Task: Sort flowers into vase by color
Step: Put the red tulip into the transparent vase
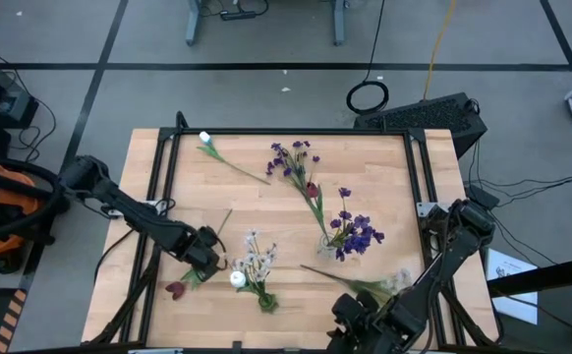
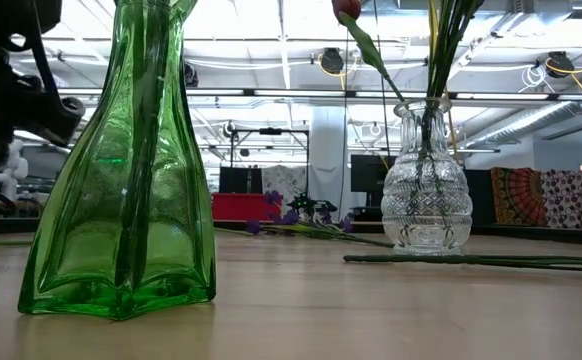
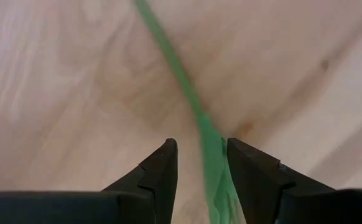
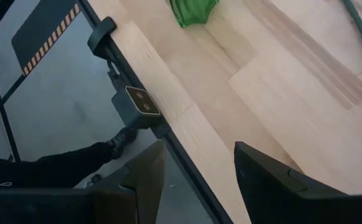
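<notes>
A dark red flower (image 1: 175, 289) lies flat on the table, its green stem (image 3: 187, 93) slanting toward the table's middle. My left gripper (image 1: 203, 258) is open and low over that stem; its fingers (image 3: 159, 171) stand on either side of the stem without touching it. A green vase (image 2: 121, 170) holds white flowers (image 1: 257, 261). A clear vase (image 2: 426, 190) holds purple flowers (image 1: 357, 234) and one red bloom (image 1: 313, 189). My right gripper (image 4: 196, 171) is open and hangs at the table's near edge, close to the loose white spray.
Loose on the table lie a white-bud flower (image 1: 207, 143) near the far edge, a purple bunch (image 1: 291, 157) past the clear vase, and a white spray (image 1: 365, 285) whose stem (image 2: 471, 262) runs in front of that vase. A black frame (image 1: 163, 167) borders the wooden top.
</notes>
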`<state>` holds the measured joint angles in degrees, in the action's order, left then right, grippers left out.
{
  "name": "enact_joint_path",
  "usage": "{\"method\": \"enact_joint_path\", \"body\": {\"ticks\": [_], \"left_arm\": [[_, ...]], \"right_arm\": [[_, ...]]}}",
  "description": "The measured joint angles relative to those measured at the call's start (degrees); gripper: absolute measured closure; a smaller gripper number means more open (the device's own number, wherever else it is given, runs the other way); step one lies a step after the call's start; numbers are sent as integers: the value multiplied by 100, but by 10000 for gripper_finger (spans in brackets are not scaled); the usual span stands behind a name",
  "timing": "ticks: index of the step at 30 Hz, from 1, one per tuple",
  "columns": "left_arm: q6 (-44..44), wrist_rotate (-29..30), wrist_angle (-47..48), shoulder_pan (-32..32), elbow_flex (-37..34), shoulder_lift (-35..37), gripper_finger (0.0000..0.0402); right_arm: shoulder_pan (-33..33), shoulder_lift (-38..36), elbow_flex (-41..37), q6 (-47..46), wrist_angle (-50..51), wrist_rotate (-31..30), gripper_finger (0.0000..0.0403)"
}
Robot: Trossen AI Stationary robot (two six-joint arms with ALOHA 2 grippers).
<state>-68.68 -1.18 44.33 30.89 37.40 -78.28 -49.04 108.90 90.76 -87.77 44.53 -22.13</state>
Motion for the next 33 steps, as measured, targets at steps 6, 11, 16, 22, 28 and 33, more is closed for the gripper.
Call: {"method": "enact_joint_path", "body": {"ticks": [6, 11, 16, 22, 28, 33], "left_arm": [[1585, -210, 169, -7, 240, 108, 256], [3862, -211, 292, -4, 370, 116, 256], [6262, -207, 273, -4, 372, 116, 256], [6301, -168, 235, -70, 373, 116, 256], [6666, 88, -247, -115, 606, 113, 256], [8200, 614, -492, -266, 948, 116, 256]], "right_arm": [[-31, 0, 0, -8, -4, -20, 222], [-9, 0, 0, -104, -1, -62, 222], [18, 0, 0, -626, 14, -479, 222], [20, 0, -2, -1241, 14, -819, 222], [19, 2, -2, -1708, 11, -1245, 222], [72, 2, -2, -1912, 14, -1343, 222]]}}
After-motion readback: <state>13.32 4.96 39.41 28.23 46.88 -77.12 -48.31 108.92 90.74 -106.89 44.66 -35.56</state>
